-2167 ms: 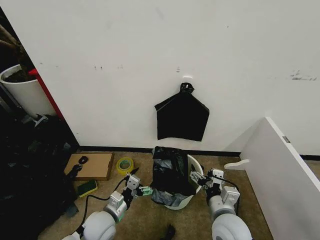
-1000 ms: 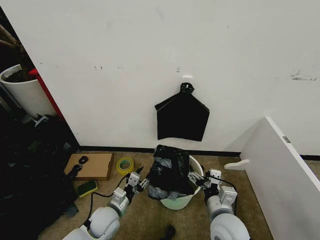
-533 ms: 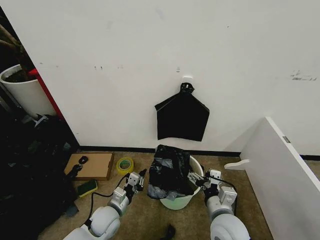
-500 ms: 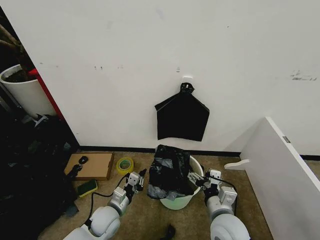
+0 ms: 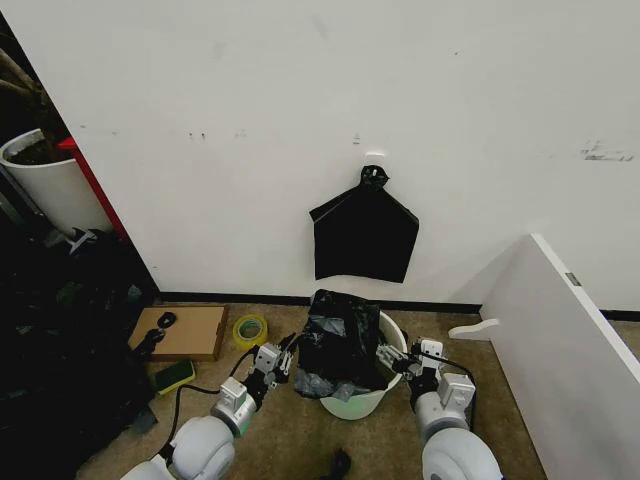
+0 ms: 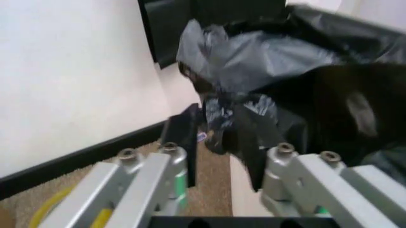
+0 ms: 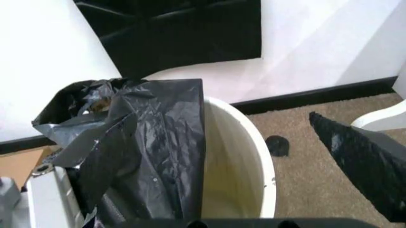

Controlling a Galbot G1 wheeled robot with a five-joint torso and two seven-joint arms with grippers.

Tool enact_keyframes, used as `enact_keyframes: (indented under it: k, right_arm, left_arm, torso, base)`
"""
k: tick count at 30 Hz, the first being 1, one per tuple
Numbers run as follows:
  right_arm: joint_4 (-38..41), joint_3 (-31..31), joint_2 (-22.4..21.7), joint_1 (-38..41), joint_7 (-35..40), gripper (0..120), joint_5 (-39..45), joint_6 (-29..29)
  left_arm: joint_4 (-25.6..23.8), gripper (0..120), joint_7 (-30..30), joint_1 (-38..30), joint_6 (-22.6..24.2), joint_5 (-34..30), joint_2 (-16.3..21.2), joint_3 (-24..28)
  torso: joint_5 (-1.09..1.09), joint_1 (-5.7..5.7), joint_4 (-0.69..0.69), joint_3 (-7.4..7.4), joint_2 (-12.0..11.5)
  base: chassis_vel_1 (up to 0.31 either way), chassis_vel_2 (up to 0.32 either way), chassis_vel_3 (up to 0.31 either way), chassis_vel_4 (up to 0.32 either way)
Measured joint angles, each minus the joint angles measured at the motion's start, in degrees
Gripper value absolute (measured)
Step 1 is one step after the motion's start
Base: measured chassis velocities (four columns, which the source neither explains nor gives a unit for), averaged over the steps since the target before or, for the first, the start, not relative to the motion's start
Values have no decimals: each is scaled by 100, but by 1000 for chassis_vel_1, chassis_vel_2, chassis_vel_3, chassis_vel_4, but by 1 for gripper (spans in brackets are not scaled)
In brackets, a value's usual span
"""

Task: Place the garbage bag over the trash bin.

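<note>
So the trash bin [image 5: 368,398] sits on tan carpet against a white wall, right between the two claws, with the garbage bag [image 5: 335,340] bunched over its left half and the right part of the rim bare. The left gripper [image 5: 284,357] is just left of the bin, fingers mostly closed with crumpled bag plastic between them. The right gripper [image 5: 385,359] is at the bin's right rim; it stands wide open. Past the bin, a flat black bag bundle [image 5: 364,236] hangs on the wall. Left of the left claw: tape roll [image 5: 249,330], cardboard [image 5: 183,331].
</note>
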Motion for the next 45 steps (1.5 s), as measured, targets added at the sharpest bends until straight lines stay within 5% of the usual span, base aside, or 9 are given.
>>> enact_keyframes:
  k: [19,45]
  right_arm:
    - [37,-18,7,22,-4,100,48,-21]
    - [29,-19,9,-3,1,100,62,-19]
  left_arm:
    - [655,94,269,-319,-204,-306,-268,126]
    - [1003,3,217,-532,-229,-419,-576,168]
  torso:
    - [2,0,1,0,0]
    - [1,0,0,0,0]
  base:
    - [0,0,0,0]
    - [0,0,0,0]
